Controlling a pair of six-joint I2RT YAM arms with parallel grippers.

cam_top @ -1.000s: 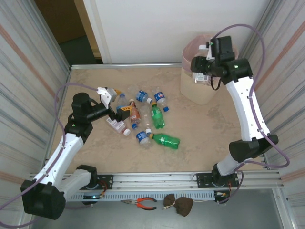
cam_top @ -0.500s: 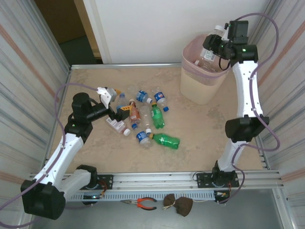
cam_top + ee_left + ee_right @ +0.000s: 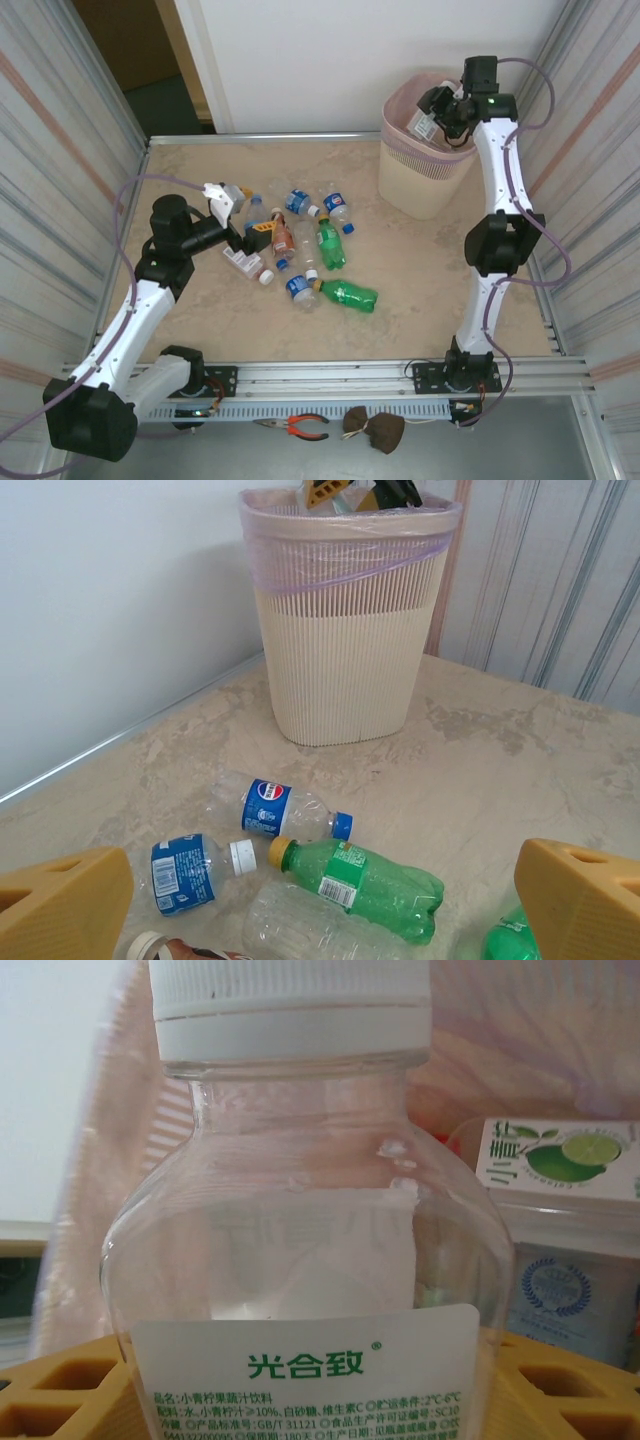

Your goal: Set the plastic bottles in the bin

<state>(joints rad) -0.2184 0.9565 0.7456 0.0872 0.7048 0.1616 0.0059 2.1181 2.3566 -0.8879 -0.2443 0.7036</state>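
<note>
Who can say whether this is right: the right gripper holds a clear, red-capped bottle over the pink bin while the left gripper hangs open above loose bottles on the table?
The cap is white, as the right wrist view shows: the right gripper holds a clear, white-capped bottle over the pink bin while the left gripper hangs open above loose bottles on the table.

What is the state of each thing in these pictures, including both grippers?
Pale pink slatted plastic bin: upright, lined with a pink bag.
Clear white-capped plastic bottle: capped, held at the bin's mouth.
Right gripper: shut on that bottle.
Left gripper: open, empty, above the bottle pile.
Green yellow-capped plastic bottle: capped, lying on the table.
</note>
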